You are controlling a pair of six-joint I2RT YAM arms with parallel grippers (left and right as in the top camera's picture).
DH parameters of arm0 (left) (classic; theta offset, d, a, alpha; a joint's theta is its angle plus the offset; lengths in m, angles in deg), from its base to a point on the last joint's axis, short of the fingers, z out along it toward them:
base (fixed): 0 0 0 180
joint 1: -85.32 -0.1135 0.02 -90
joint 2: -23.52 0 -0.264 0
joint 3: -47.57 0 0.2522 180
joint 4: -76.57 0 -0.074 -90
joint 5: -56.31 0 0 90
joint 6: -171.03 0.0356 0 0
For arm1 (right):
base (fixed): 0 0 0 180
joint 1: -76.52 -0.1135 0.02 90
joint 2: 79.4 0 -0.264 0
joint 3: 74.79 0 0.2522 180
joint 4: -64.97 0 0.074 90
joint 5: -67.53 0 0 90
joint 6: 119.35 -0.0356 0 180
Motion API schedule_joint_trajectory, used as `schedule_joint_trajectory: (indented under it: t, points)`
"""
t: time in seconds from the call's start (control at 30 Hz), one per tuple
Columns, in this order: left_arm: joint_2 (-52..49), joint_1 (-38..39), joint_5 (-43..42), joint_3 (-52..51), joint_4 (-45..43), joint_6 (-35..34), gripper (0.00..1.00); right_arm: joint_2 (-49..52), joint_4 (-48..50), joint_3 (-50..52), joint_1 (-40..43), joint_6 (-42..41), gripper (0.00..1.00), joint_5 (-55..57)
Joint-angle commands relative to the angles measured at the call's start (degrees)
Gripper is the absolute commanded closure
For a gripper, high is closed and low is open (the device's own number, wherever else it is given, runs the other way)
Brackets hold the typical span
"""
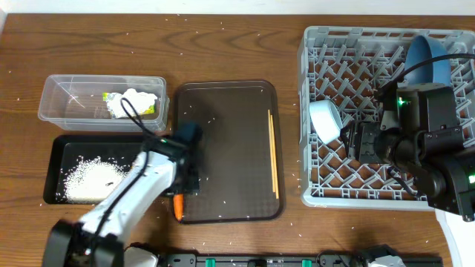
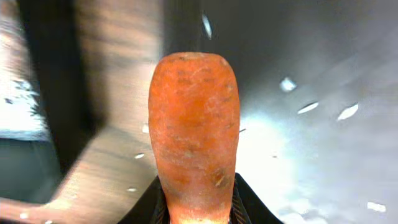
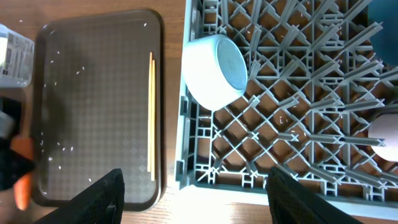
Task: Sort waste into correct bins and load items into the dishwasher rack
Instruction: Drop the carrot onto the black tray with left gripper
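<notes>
Gripping the orange carrot (image 1: 178,208) with the left claw (image 1: 182,191), jaws pressing against both of its sides and the carrot's rounded end (image 2: 194,137) pointing straight out from between them in the left wrist view. Holding it at the near left corner of the dark brown serving tray (image 1: 230,111), partly over the rim. Not managing to tell whether it is touching the tray or raised off it.

Sharing that tray with scattered loose rice grains (image 1: 211,122) and the wooden chopsticks (image 1: 273,152), lying side by side along its right edge.

Leaving the shallow black tray (image 1: 56,170) just to the left, carrying a heap of white rice (image 1: 89,176). Leaving the clear tub (image 1: 59,93) behind it, containing the crumpled napkin (image 1: 135,100) and the yellow wrapper (image 1: 110,96).

Holding the right claw (image 3: 196,180) open and empty, hovering over the dishwasher rack (image 1: 312,148), well apart from the carrot.

Showing inside the rack the white bowl (image 1: 325,121) tipped on its side near the left wall, the blue plate (image 1: 427,59) standing at the far right, and a pinkish-white cup (image 3: 385,134) at the edge of the right wrist view.

Resting all of this on the wooden bench (image 1: 223,44), speckled with more grains.
</notes>
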Motion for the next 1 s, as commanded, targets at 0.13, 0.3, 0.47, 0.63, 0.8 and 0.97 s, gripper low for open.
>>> schedule_joint_trajectory:
  t: [0.13, 0.3, 0.47, 0.63, 0.8, 0.97]
  points:
    - [9.5, -9.6, 0.4, 6.6, 2.2, -1.6, 0.88, 0.0, 0.1, -0.3, -0.2, -0.6, 0.33, -0.2]
    - [9.9, -22.6, 1.5, 6.3, 0.7, -3.8, 0.89, 0.0, -0.2, -0.3, -0.2, -0.6, 0.33, -0.2]
    - [6.3, -34.9, 2.4, 4.5, -4.3, -8.1, 0.89, 0.0, -0.3, -0.3, -0.2, -0.6, 0.33, -0.3]
    - [1.9, -41.4, 2.2, 4.5, -7.5, -8.8, 0.85, 0.0, -0.7, -0.3, -0.2, -0.6, 0.33, -0.3]
    - [0.2, -42.2, 1.7, 4.5, -7.9, -8.4, 0.63, 0.0, -0.9, -0.3, -0.2, -0.6, 0.32, -0.2]
    - [3.0, -41.8, -2.9, 6.8, -5.8, -3.6, 0.51, 0.0, -1.1, -0.3, -0.2, -0.6, 0.30, -0.2]
